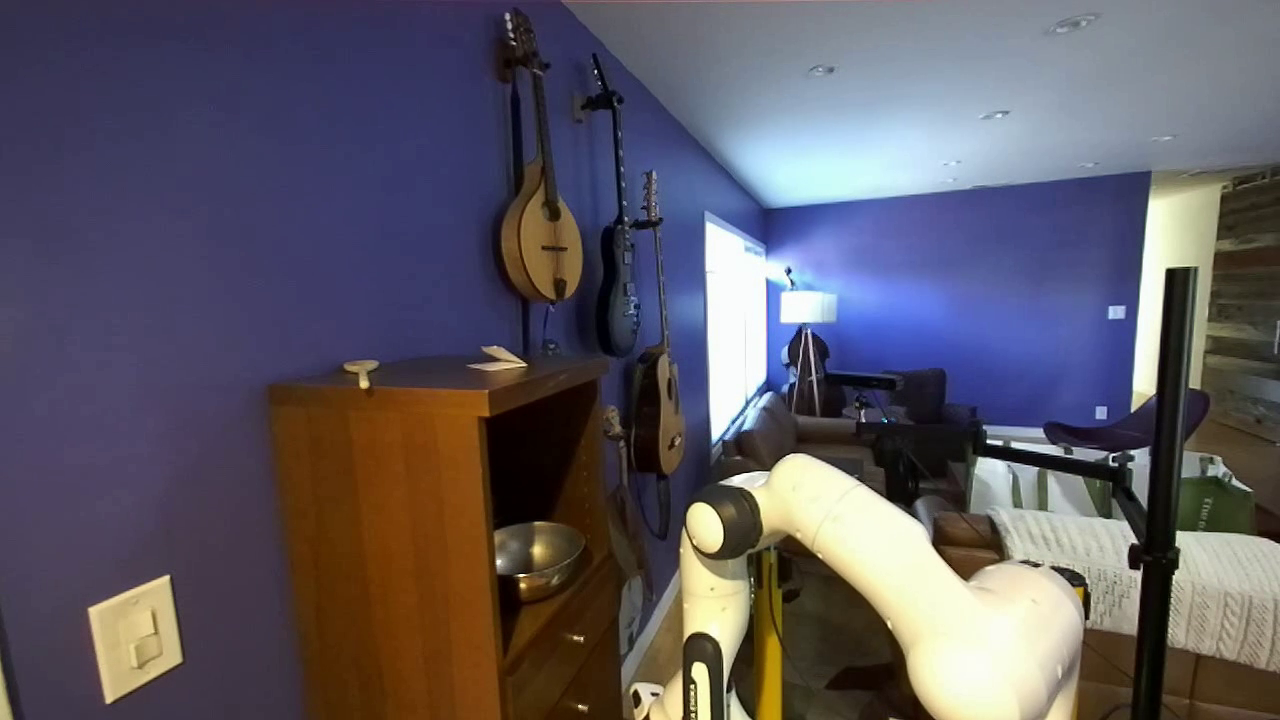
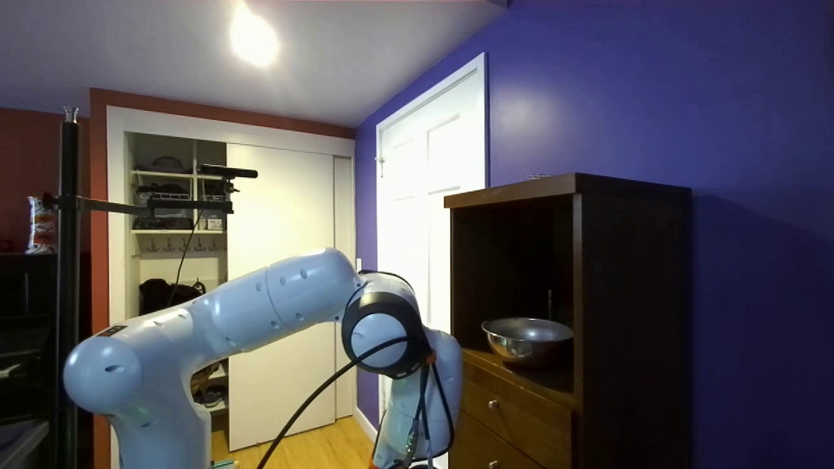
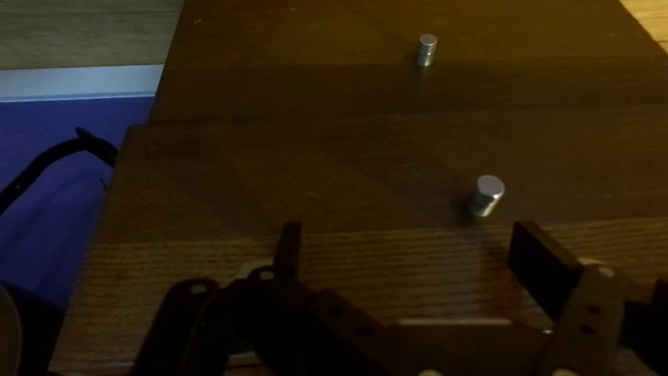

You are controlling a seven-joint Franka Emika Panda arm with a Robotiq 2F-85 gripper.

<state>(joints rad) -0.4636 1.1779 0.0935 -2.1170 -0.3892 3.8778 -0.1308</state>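
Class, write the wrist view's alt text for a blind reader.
Open, empty jaws in the foreground, a brown wooden cabinet behind. In the picture, one silver knob shows just above them, another knob farther up, and blue wall at left.

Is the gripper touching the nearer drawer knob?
Apart: the wrist view shows the gripper open, with a visible gap between its fingers and that knob.

Cabinet (image 1: 385, 540): wood or wood veneer, cannot tell which; grained, smooth, faint sheen.
Drawer knob (image 3: 486, 197): metal, smooth, bright on its end face.
Gripper (image 3: 412, 256): matt; plastic or coated metal, cannot tell which.
Bowl (image 2: 521, 347): metal, polished, reflective.
Robot arm (image 2: 306, 286): smooth hard shell, glossy highlights.
Wall (image 1: 250, 200): smooth paint, mostly matt.
Blanket (image 1: 1230, 595): knitted cloth, ribbed, matt.
Light switch (image 1: 140, 640): smooth plastic look, slight gloss.
Mandolin (image 1: 565, 228): wood front, smooth, low gloss.
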